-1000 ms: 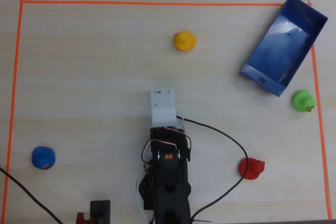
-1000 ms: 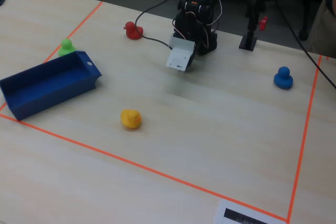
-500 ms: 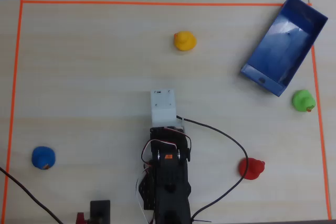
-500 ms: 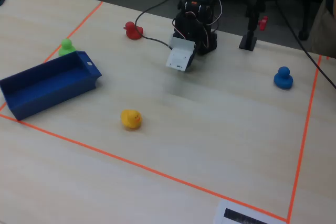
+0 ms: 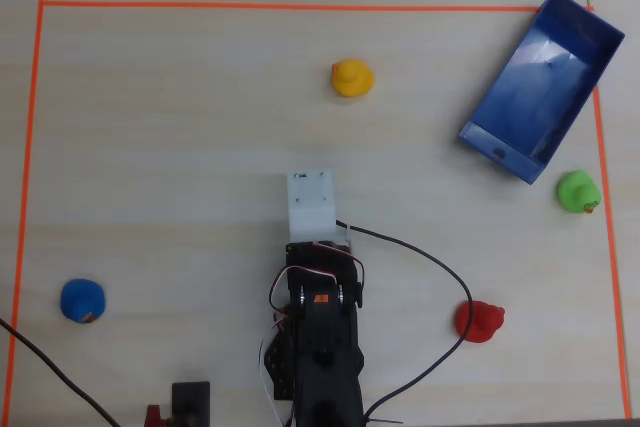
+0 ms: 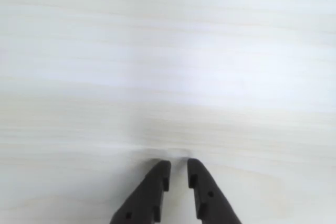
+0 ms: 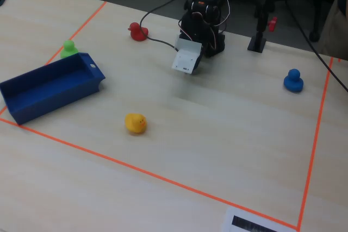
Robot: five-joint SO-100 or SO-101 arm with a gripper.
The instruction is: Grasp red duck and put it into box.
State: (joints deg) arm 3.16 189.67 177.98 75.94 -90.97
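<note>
1. The table [image 5: 180, 127] fills most of every view: pale wood grain with an orange tape border [image 5: 300, 7] framing the work area in the overhead view.
2. The arm [image 5: 320, 347] sits at the bottom centre of the overhead view, folded over its base, its white wrist block pointing toward the middle of the frame. A black cable [image 5: 430, 267] loops from it toward the lower right.
3. The box [image 5: 540, 87] lies at an angle in the upper right of the overhead view, open and holding nothing, its far corner on the tape line.
4. The red duck [image 5: 478, 321] stands in the lower right of the overhead view, just beside the cable loop and well apart from the arm. It is nowhere near the box.
5. The other ducks are decoys: yellow duck [image 5: 352, 77] upper centre, green duck [image 5: 578, 192] at the right edge near the box, blue duck [image 5: 82, 301] lower left.
6. The gripper [image 6: 178, 174] shows at the bottom of the wrist view over bare wood; its jaws stand almost together, a narrow gap between the tips, holding nothing.
7. The step in hand appears to be the reach. Doing it well likely means swinging toward the lower right, spreading the jaws wider than the duck's body, and descending clear of the cable.
</note>
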